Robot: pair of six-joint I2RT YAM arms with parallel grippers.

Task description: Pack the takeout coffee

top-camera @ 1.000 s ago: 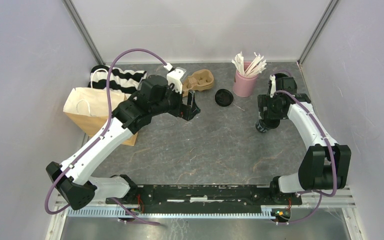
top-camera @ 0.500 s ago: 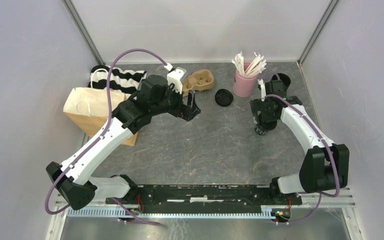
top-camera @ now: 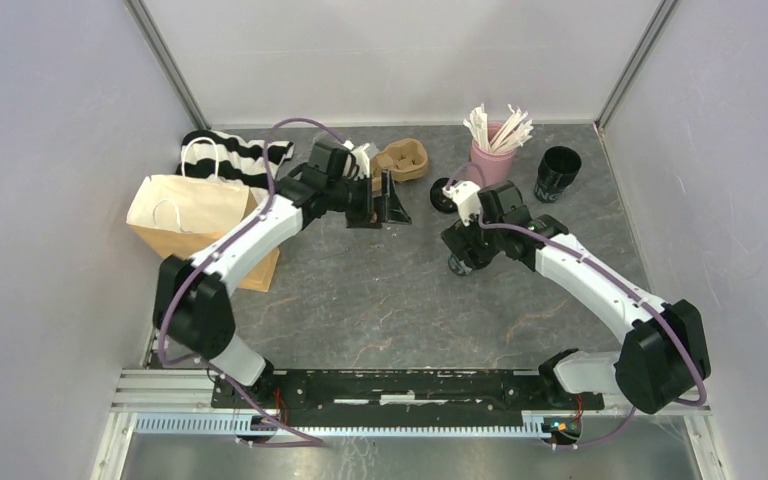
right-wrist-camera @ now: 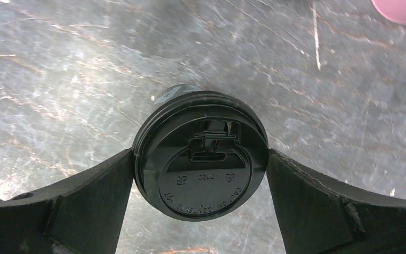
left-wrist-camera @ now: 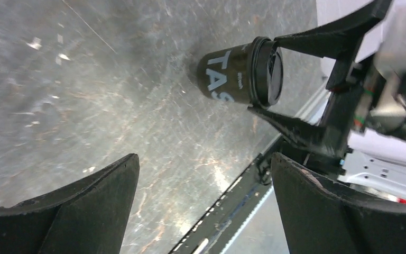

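My right gripper (top-camera: 463, 250) holds a black lidded coffee cup (top-camera: 457, 263) near the middle of the table. In the right wrist view the fingers press both sides of its round lid (right-wrist-camera: 201, 156). The left wrist view shows this cup (left-wrist-camera: 230, 71) with pale lettering, held by the right fingers. A second black cup (top-camera: 558, 172) stands open, without a lid, at the back right. A loose black lid (top-camera: 440, 192) lies by the right wrist. My left gripper (top-camera: 385, 205) is open and empty, left of the held cup (left-wrist-camera: 206, 180).
A brown pulp carrier tray (top-camera: 405, 160) sits at the back behind the left gripper. A pink cup of white sticks (top-camera: 493, 160) stands right of it. A brown paper bag (top-camera: 195, 215) and a striped bag (top-camera: 230, 155) lie at the left.
My right gripper has carried the lidded cup leftwards toward the table's middle, uncovering the open cup at back right. My left arm has moved down.
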